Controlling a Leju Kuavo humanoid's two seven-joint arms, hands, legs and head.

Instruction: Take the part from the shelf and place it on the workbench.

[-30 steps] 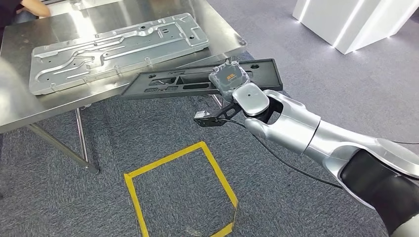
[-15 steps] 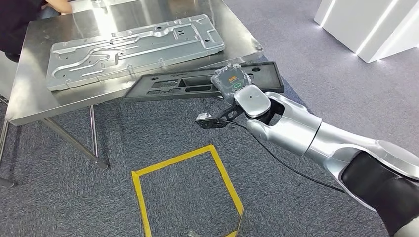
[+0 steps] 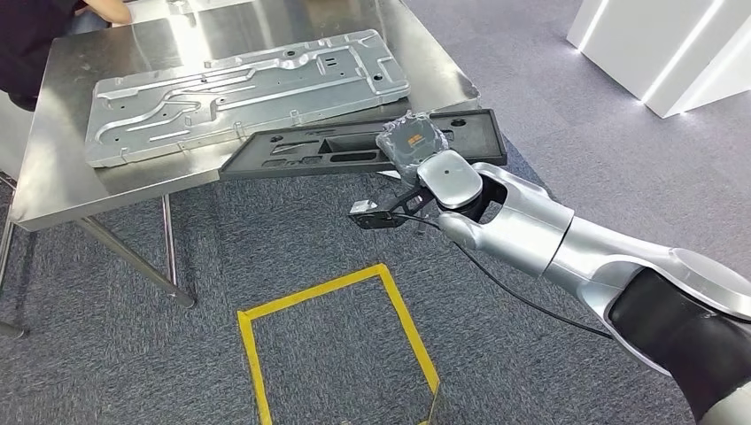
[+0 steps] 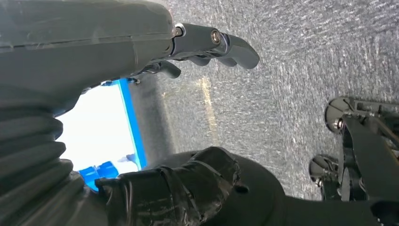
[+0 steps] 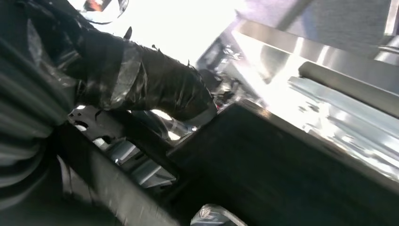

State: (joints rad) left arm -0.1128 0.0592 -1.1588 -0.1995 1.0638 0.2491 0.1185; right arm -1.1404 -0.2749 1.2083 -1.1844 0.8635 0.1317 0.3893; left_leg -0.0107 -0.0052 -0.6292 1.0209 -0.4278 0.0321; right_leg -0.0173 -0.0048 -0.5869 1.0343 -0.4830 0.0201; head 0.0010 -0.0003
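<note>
Over the tabletop [image 3: 71, 190] edge, our right hand [image 3: 413, 144] grips the black part [image 3: 354, 146], its far end resting beside a silver panel [image 3: 248, 93]; our left hand [image 4: 207, 44] hangs empty, fingers loosely curled.

The right arm [image 3: 531, 226] is showing smooth silver shells with a round silver cap at the wrist, giving way to a black section nearer the body, while a thin black cable [image 3: 522, 301] is trailing under it from a small black camera bracket [image 3: 376, 212]. The right hand [image 3: 412, 142] is wearing a clear wrinkled wrap over a dark back with an orange marking. The left hand [image 4: 141, 117] is showing a grey ribbed cover, dark fingers [image 4: 221, 44] with a bright screw, and a thumb bound in black tape.
</note>
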